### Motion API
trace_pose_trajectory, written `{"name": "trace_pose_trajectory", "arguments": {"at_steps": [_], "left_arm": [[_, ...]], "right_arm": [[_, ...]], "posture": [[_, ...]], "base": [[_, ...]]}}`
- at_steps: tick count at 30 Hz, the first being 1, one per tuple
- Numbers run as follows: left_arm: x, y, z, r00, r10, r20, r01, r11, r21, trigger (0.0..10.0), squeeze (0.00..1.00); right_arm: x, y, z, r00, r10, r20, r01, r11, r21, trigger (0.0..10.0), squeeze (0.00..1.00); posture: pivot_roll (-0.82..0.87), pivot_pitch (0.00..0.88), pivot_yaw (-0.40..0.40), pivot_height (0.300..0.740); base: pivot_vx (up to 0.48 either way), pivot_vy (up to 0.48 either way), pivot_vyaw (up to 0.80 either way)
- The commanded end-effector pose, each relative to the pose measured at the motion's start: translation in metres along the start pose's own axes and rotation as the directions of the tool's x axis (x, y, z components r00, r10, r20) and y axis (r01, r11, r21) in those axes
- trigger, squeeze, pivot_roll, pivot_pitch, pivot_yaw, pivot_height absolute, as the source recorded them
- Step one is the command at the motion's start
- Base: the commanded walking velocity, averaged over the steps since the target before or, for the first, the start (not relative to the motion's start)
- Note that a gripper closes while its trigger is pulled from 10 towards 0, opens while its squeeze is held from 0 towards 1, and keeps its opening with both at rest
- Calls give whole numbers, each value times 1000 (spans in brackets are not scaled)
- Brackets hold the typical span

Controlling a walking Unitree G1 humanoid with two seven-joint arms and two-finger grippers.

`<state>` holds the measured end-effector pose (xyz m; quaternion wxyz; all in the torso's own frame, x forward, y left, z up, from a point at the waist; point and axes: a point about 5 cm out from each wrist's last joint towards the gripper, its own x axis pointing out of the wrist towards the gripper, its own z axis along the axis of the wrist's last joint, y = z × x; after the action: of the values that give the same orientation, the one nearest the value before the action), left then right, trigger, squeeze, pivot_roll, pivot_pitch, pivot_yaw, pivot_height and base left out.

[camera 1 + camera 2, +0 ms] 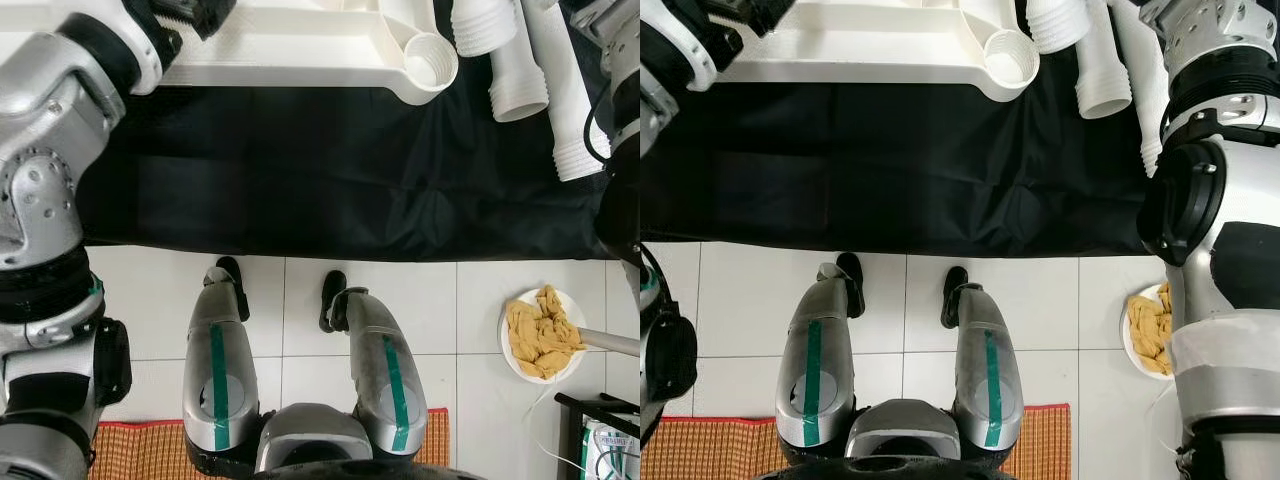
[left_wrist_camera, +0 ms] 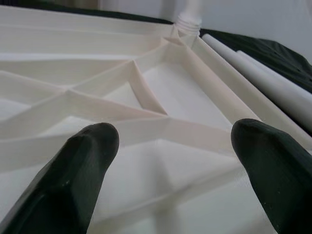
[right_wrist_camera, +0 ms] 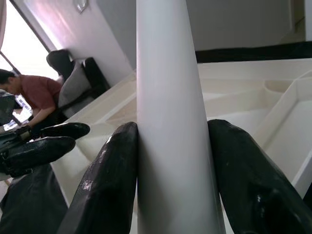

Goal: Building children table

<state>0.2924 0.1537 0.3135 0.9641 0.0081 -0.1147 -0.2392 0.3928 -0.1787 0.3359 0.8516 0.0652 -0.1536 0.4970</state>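
I have the white leg (image 3: 170, 122) clamped in the right gripper (image 3: 173, 180), both black fingers (image 3: 109, 180) pressed flat against its sides. In the right wrist view its long axis runs straight along the fingers and away from the wrist, over the white table panel (image 1: 300, 50). The panel lies ribbed side up on a black cloth (image 1: 330, 170), a round threaded socket (image 1: 430, 62) at its near corner. Beside that corner, more legs (image 1: 520, 70) lie on the cloth, long axes running away from me, threaded ends toward me.

The left gripper (image 2: 170, 161) hovers just over the panel's ribs with its jaws wide apart and nothing between them; in the left wrist view I see a white leg standing upright at the far corner and two legs lying along the panel's edge.

I can read no label or writing on any part.

Below are white floor tiles (image 1: 300, 300), a white basin with a crumpled yellowish cloth to my right, and a striped mat (image 1: 140, 450). A person (image 3: 34, 97) in red sits in the background.
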Motion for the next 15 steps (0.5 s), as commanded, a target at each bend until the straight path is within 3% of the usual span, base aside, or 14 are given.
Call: {"name": "trace_pose_trajectory", "arguments": {"at_steps": [1,11,15], "left_arm": [[3,-8,-4,988,-156,-1,156,988,1,10000,0],[16,-10,-12,997,-79,20,80,995,-55,10000,0],[19,-12,-21,998,-67,5,67,996,-65,10000,0]], "right_arm": [[-5,-3,-2,996,-71,57,71,997,-1,10000,0],[-9,2,-31,981,-175,85,176,984,-2,10000,0],[-18,5,-37,962,-231,143,232,973,13,10000,0]], "posture": [[116,293,-84,740],[102,233,-67,740],[95,194,-60,740]], "base": [[0,0,0],[0,0,0],[0,0,0]]}}
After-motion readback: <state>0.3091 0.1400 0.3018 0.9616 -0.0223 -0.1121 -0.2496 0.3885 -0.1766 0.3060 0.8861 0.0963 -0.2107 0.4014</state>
